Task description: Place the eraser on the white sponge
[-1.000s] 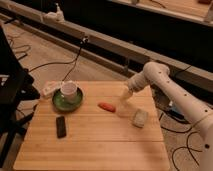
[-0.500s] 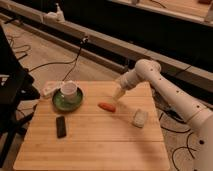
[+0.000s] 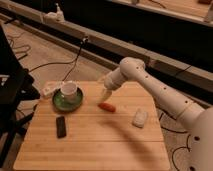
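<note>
The eraser (image 3: 60,126) is a flat black bar lying on the left part of the wooden table (image 3: 95,145). The white sponge (image 3: 139,118) is an off-white block on the right part of the table. My gripper (image 3: 105,95) hangs from the white arm (image 3: 150,82) above the table's far middle, just over an orange-red oblong thing (image 3: 106,107). It is well to the right of the eraser and left of the sponge. It holds nothing that I can see.
A white cup (image 3: 69,90) stands on a green plate (image 3: 59,102) at the table's far left. Cables run over the floor behind the table. A dark chair or stand (image 3: 10,95) is at the left edge. A long low ledge runs across the back.
The gripper has moved left across the table, from near the sponge to above the orange-red thing. The eraser, sponge and cup have not moved.
</note>
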`<state>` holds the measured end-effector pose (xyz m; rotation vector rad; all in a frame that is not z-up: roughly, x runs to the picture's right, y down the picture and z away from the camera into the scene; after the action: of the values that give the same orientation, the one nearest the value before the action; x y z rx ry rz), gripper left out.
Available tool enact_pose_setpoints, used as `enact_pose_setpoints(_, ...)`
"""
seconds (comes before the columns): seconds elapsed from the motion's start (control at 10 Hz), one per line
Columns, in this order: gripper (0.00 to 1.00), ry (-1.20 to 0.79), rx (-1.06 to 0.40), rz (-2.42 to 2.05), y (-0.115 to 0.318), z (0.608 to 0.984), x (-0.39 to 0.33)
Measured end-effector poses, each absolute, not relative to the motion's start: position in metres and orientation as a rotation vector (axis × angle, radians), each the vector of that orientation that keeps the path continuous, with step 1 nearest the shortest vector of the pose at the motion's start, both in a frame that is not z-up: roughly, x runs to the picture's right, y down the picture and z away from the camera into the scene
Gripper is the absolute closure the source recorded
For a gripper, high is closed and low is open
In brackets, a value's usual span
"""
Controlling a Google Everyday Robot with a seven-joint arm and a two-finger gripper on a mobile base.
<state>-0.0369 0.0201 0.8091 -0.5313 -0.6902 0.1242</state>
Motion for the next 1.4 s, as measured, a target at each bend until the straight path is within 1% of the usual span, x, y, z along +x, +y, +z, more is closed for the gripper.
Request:
enact_pose_setpoints(0.2, 0.26, -0.751, -0.552, 0.055, 0.031, 0.797, -0.066)
enact_pose_setpoints(0.4, 0.26, -0.837, -0.582, -0.014, 0.051, 0.778, -0.099)
enact_pose_setpoints(0.5, 0.26, -0.874, -0.596, -0.048, 0.06, 0.768, -0.111)
enact_pose_setpoints(0.6, 0.26, -0.883, -0.6, -0.057, 0.063, 0.766, -0.113)
enact_pose_setpoints(1.0, 0.26, -0.863, -0.604, -0.057, 0.063, 0.768, -0.106)
enact_pose_setpoints(1.2, 0.26, -0.777, -0.667, -0.103, 0.079, 0.778, -0.082)
enact_pose_setpoints(1.4, 0.26, -0.739, -0.745, -0.204, 0.102, 0.783, -0.089)
